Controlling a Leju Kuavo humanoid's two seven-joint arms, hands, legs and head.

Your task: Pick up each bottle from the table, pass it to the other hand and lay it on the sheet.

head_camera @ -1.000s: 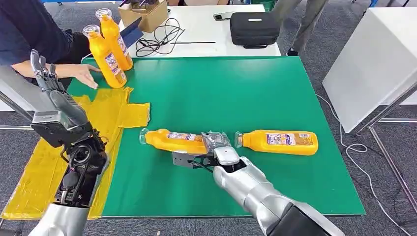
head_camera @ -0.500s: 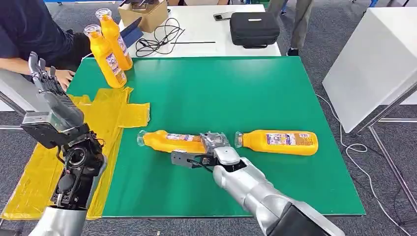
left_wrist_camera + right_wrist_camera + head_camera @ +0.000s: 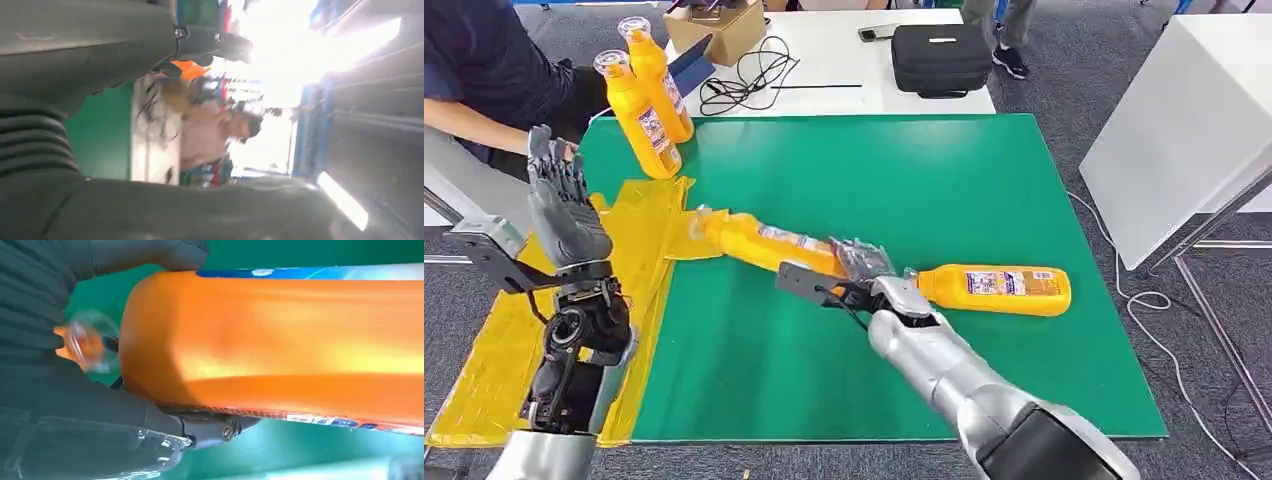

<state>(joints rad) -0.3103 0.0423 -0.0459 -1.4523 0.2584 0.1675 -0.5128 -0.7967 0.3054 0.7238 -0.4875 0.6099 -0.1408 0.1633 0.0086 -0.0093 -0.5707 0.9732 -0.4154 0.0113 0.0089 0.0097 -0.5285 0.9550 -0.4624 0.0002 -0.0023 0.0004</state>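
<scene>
While one orange bottle (image 3: 769,246) is gripped at its base by the right hand (image 3: 859,268), its cap is tilted toward ten o'clock, over the edge of the yellow sheet (image 3: 639,225).

A second bottle (image 3: 991,288) is seen lying flat on the green surface (image 3: 904,170) at three o'clock of that hand, just beside it. Two more bottles (image 3: 646,96) are stood upright at eleven o'clock. The left hand (image 3: 564,205) is raised above the sheet, fingers spread, nothing held.
</scene>
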